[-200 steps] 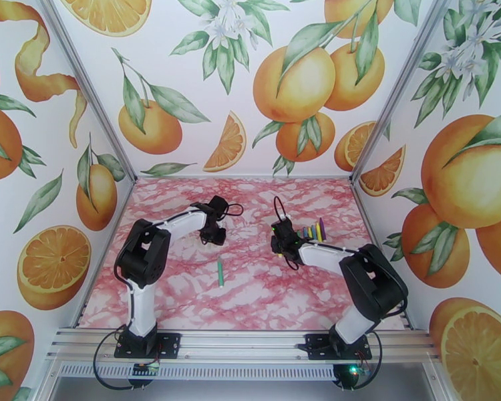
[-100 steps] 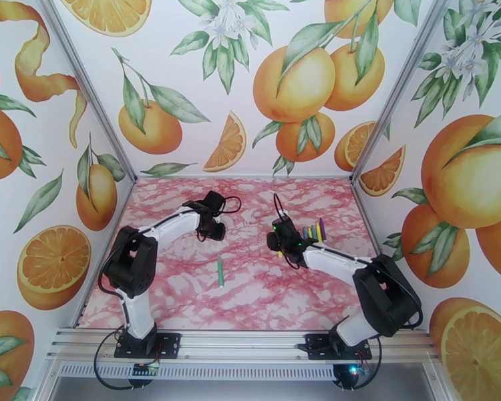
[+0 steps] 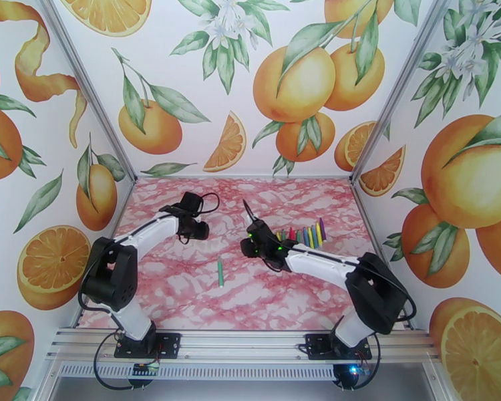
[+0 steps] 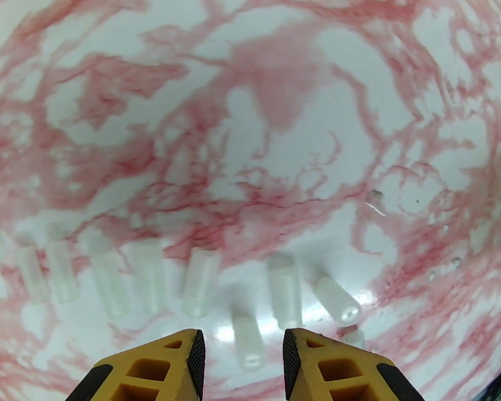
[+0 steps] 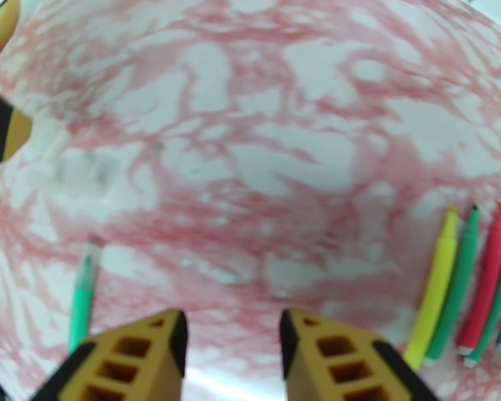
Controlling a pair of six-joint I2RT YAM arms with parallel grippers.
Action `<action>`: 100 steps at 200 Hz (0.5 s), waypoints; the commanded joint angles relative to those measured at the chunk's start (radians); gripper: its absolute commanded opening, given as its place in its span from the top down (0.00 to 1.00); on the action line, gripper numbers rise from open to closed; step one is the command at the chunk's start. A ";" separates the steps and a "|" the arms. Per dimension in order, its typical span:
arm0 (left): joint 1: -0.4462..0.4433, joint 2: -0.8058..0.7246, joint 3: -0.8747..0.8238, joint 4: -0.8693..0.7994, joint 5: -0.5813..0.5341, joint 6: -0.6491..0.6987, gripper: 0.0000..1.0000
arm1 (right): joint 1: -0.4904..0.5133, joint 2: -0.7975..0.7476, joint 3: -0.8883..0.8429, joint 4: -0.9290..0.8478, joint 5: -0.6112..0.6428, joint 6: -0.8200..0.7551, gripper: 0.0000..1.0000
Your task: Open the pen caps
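Evidently most of the work is done: above the marbled table (image 3: 184, 295), the left gripper (image 4: 242, 349) and right gripper (image 5: 232, 335) are held partly apart, with nothing clamped. The row of pens (image 5: 481, 282), lying beside the right gripper, is shown with bare tips; whether the lone green pen (image 3: 220, 272) at mid-table is capped cannot be told. The pen caps (image 4: 200, 282) are laid in a pale row beneath the left gripper.

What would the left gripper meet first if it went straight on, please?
The left gripper would probably meet the white pen cap lying just ahead on the table; depth is unclear.
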 commanded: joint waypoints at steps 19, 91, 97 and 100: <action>0.051 -0.094 -0.087 0.086 0.030 -0.033 0.57 | 0.066 0.081 0.096 -0.062 -0.055 -0.023 0.57; 0.120 -0.209 -0.190 0.151 0.048 -0.056 0.42 | 0.167 0.215 0.213 -0.131 -0.096 -0.029 0.57; 0.128 -0.217 -0.196 0.153 0.048 -0.059 0.42 | 0.171 0.225 0.219 -0.133 -0.101 -0.028 0.57; 0.132 -0.221 -0.199 0.155 0.050 -0.059 0.42 | 0.173 0.229 0.222 -0.135 -0.103 -0.028 0.57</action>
